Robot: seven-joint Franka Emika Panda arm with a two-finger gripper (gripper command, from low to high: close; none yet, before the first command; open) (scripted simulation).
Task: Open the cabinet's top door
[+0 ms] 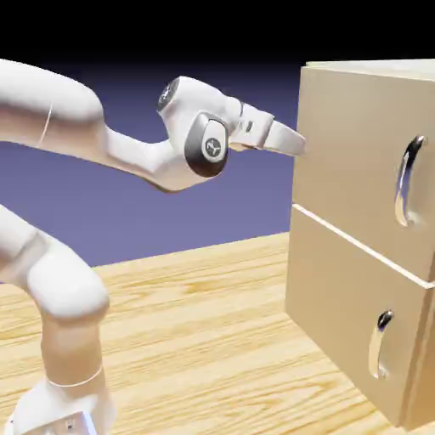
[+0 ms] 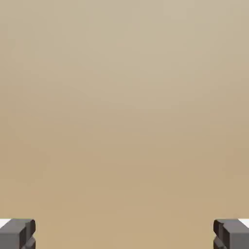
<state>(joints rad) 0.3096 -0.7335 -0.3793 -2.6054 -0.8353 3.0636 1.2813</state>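
Gripper [image 2: 124, 233] jaws spread, nothing between; cabinet's top door [image 1: 361, 161] directly ahead of fingertips [image 2: 24, 231], no readable text.

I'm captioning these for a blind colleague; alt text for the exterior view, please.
A white robot arm reaches right, its gripper by the left part of a wooden cabinet's closed top door, away from that door's curved silver handle. Below is a closed lower door with a smaller handle.
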